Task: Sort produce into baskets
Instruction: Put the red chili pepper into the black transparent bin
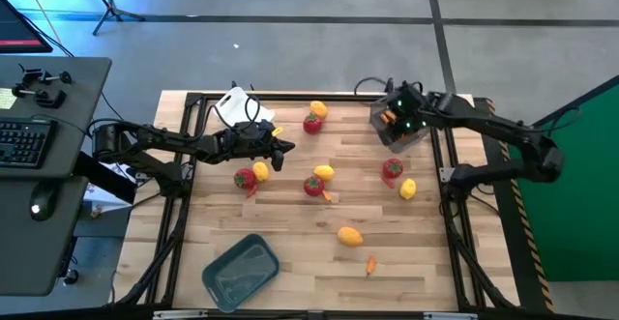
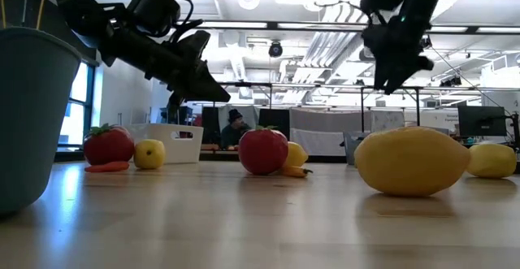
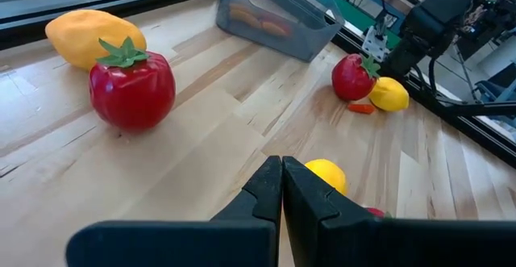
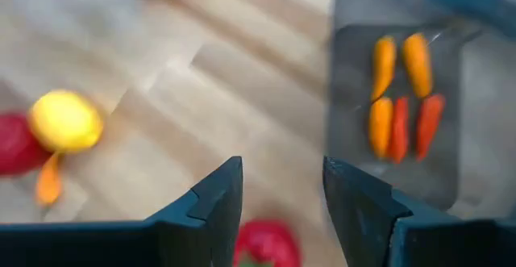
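Observation:
Red fruits with green tops (image 1: pixel 313 186) and yellow oval fruits (image 1: pixel 350 235) lie scattered on the wooden table, each resting on its side or base. The dark see-through basket (image 1: pixel 406 134) stands at the far right and holds several thin orange pieces (image 4: pixel 401 98). The white basket (image 1: pixel 235 107) stands at the far left, the grey-blue basket (image 1: pixel 240 270) at the near left. My right gripper (image 4: pixel 282 194) hangs open and empty above the dark basket's edge (image 1: pixel 397 117). My left gripper (image 3: pixel 282 188) is shut and empty, held above the table left of centre (image 1: pixel 282 152).
A small orange piece (image 1: pixel 370 264) lies near the front edge. A red fruit (image 3: pixel 133 85) and a yellow one (image 3: pixel 93 37) lie ahead of my left gripper. Black frame rails (image 1: pixel 455 223) run along the table's sides. Bare wood shows at the near right.

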